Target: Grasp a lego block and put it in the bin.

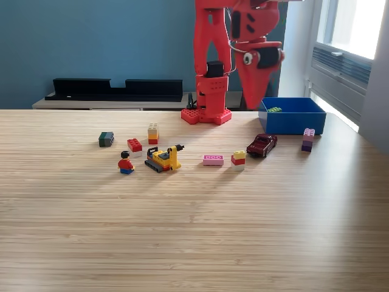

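Note:
The blue bin [301, 121] stands at the exterior view's right, behind the toys, with a small green lego block [275, 109] lying inside it. My red gripper [250, 104] hangs pointing down just left of the bin's left wall, above the table. Its jaws taper together to one point and nothing shows between them. Loose lego blocks lie in a row on the table: a pink flat one [213, 160], a yellow-red-white stack [238, 160], a red one [135, 145], a tan-and-red stack [153, 133], a dark green one [106, 139] and a purple stack [309, 139].
The arm's red base [206, 114] sits left of the bin. A dark red toy car [262, 145], a yellow toy vehicle [164, 159] and a minifigure [126, 162] stand among the blocks. A black shelf [115, 89] runs along the back wall.

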### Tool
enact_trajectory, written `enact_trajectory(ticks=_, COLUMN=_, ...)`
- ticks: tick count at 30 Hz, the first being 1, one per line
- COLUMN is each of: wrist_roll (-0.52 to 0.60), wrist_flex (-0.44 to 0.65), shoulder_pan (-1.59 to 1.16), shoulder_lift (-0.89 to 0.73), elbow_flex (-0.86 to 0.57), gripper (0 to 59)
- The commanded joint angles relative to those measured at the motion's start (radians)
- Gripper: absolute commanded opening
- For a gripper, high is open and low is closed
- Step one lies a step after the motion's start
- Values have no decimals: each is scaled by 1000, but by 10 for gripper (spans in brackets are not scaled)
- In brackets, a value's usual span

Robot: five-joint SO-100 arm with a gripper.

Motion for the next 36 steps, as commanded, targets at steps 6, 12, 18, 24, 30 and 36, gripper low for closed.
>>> enact_trajectory(ticks=6, wrist_roll=-57, wrist_flex=-17, shoulder_pan=170, shoulder_lift=83, elbow_flex=-78, gripper=1)
enact_trajectory(ticks=12, wrist_roll=-52, wrist_flex=-26, shoulder_pan=176, shoulder_lift=80, elbow_flex=-71, gripper=1)
enact_trajectory(ticks=18, wrist_roll=-48, wrist_flex=-43, shoulder_pan=202, shoulder_lift=78, elbow_flex=-66, gripper=1)
enact_trajectory(ticks=24, wrist_roll=-48, wrist_flex=-77, shoulder_pan=261, shoulder_lift=74, elbow_flex=-60, gripper=1)
enact_trajectory(ticks=30, wrist_roll=-41, wrist_flex=-92, shoulder_pan=267, shoulder_lift=74, elbow_flex=-60, gripper=1)
enact_trajectory(ticks=36, wrist_roll=-38, wrist_flex=-94, shoulder_pan=187, shoulder_lift=74, elbow_flex=-41, gripper=1)
